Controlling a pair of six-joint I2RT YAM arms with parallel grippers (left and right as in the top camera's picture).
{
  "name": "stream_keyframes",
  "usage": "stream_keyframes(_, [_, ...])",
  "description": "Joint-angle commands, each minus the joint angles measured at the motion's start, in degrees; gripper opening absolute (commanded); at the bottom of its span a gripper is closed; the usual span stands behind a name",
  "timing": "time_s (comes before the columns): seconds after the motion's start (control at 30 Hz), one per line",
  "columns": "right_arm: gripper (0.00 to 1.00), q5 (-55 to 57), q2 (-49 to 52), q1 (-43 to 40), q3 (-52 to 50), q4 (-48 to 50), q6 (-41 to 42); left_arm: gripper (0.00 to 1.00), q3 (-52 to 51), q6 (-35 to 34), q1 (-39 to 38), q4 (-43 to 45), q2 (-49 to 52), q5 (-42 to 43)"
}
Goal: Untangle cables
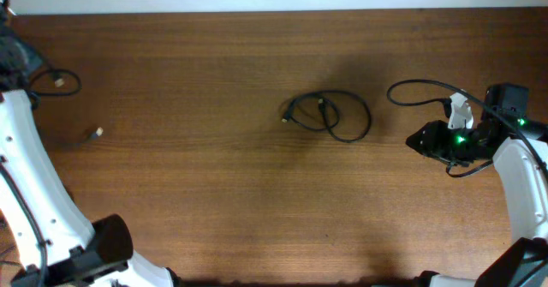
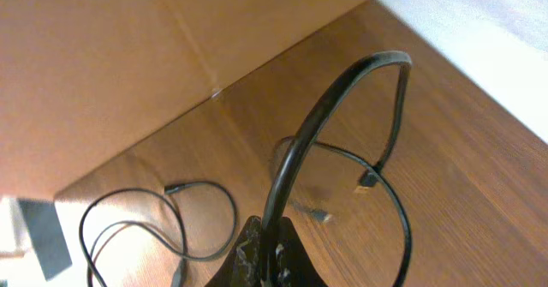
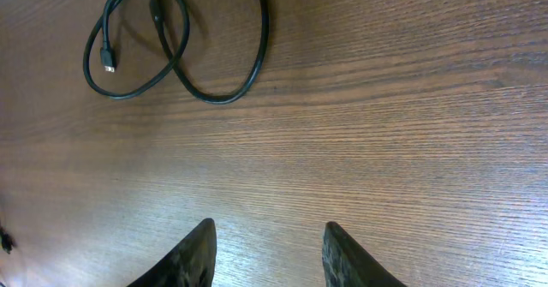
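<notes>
Over at nine o'clock from my right gripper (image 3: 270, 236), near mid-table, sits a looped cable (image 1: 330, 116), lying flat with one plug poking out at its own nine o'clock. Right jaws are partly open with nothing in them. My left gripper (image 2: 270, 257) is clamped shut on a second cable (image 2: 295, 146) that arches up and curls back down. These cords look light, springy and a bit slick, so I'd guess they slide rather than lift. I'd pinch the outer loop at its three o'clock side, clear of the crossing. Plenty of bare table (image 1: 214, 201) all round, far edge up at twelve.
</notes>
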Motion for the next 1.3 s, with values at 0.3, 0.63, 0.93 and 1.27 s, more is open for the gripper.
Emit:
stream_keyframes(0.3, [0.39, -0.1, 0.2, -0.1, -0.5, 0.2, -0.8, 0.00, 0.8, -6.7, 13.9, 3.0, 9.3, 3.5])
stream_keyframes(0.63, [0.39, -0.1, 0.2, -0.2, -0.5, -0.1, -0.8, 0.00, 0.8, -6.8, 15.4, 6.4, 19.5, 5.7])
stream_keyframes(0.93, [0.39, -0.1, 0.2, -0.2, -0.5, -1.4, -0.8, 0.17, 0.8, -8.9, 15.4, 10.0, 32.9, 17.8])
stream_keyframes(1.27, [0.40, -0.1, 0.2, -0.1, -0.5, -1.4, -0.8, 0.69, 0.8, -8.8, 15.8, 9.0, 41.0, 17.7])
